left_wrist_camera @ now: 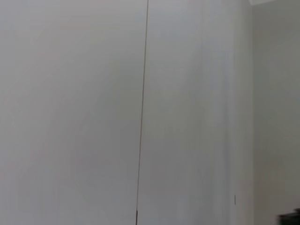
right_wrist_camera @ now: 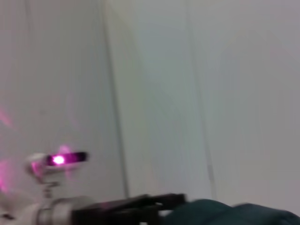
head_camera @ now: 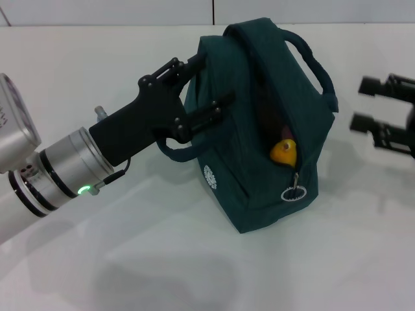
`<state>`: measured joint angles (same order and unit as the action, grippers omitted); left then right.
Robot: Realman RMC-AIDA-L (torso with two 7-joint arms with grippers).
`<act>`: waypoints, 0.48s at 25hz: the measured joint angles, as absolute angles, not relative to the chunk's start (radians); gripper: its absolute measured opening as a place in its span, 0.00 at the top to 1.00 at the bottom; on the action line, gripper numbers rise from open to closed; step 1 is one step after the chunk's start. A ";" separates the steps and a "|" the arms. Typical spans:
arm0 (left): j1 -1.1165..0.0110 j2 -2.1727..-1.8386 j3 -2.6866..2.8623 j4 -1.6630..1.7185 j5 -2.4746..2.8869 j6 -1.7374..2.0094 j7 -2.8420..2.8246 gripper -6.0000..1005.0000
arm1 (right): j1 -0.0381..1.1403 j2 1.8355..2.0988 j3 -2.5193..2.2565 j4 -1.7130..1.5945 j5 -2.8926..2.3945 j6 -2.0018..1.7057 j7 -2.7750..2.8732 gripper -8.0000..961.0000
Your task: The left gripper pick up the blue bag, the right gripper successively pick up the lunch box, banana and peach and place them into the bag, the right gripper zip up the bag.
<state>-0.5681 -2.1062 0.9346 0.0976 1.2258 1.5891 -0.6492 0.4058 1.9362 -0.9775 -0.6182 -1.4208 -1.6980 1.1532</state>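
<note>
My left gripper [head_camera: 202, 87] has its fingers pinching the upper side of the blue bag [head_camera: 259, 129], one finger at the top edge and the other pressed into the fabric just above the near loop handle [head_camera: 175, 152]. The bag stands on the white table [head_camera: 194, 259], its zipper partly undone with a yellow fruit [head_camera: 284, 153] showing in the gap above the ring pull [head_camera: 292, 194]. My right gripper [head_camera: 369, 103] hangs with fingers spread, apart from the bag on its far-handle side, nothing between them.
</note>
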 joint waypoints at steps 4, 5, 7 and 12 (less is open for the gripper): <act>-0.570 -2.106 0.934 0.097 1.226 1.589 -0.649 0.24 | 0.417 1.909 -0.994 -0.620 -1.526 -1.807 1.161 0.31; -0.572 -2.106 0.935 0.097 1.226 1.589 -0.649 0.24 | 0.427 1.910 -0.994 -0.621 -1.580 -1.822 1.168 0.32; -0.575 -2.106 0.937 0.098 1.226 1.589 -0.649 0.24 | 0.447 1.921 -0.993 -0.621 -1.681 -1.826 1.186 0.32; -0.580 -2.107 0.939 0.098 1.226 1.589 -0.649 0.24 | 0.485 1.965 -0.991 -0.622 -1.839 -1.779 1.216 0.33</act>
